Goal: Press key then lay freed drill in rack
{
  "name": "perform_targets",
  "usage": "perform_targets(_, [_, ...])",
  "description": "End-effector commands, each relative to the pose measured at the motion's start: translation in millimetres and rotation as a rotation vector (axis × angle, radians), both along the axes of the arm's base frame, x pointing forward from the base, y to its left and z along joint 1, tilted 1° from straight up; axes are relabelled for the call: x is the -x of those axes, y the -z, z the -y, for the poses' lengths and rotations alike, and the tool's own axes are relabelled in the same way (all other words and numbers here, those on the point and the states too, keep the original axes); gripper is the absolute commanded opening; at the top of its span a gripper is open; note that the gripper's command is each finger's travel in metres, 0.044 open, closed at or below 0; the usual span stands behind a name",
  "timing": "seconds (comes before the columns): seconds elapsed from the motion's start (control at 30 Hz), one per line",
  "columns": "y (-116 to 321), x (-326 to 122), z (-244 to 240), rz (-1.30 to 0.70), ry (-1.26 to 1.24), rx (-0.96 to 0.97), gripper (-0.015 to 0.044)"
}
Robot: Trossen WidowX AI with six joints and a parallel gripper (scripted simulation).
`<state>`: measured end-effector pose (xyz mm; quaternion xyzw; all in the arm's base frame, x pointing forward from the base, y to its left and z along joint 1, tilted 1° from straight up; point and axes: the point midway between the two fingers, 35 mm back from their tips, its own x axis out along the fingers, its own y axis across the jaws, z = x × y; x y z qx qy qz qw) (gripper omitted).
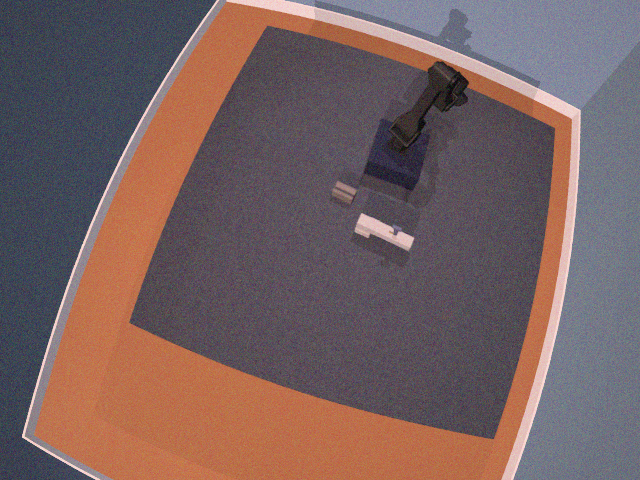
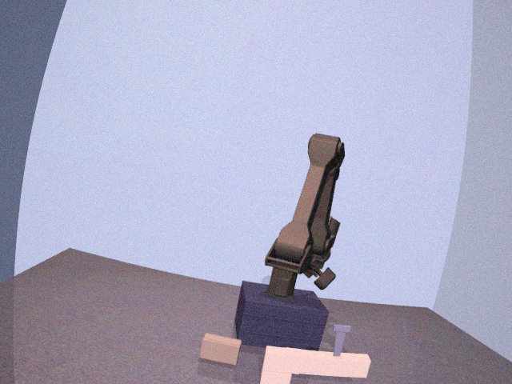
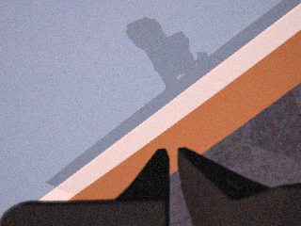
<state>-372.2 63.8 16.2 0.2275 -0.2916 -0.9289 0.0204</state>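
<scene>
A pale pink block stands in front of the arm's base. The blue-violet drill, with a wider head, stands upright in it near its right end. A tiny tan piece beside the drill may be the key; I cannot tell whether it is pressed. The small tan rack, with a groove along its top, lies to the left of the block. My gripper is shut, with a thin gap and nothing between its fingertips. It is back behind the base, far from the drill and rack.
The arm stands on a dark blue pedestal behind the block and rack. A dark mat lies on the orange table top. A pale rim runs along the table's edge.
</scene>
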Motion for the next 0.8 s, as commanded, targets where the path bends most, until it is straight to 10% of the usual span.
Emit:
perform_targets(0.0, [4.0, -12.5, -61.4, 0.057, 0.179, 0.025, 0.0])
perform_targets(0.77, [10.6, -307.9, -313.5, 0.431, 1.278, 0.304, 0.0])
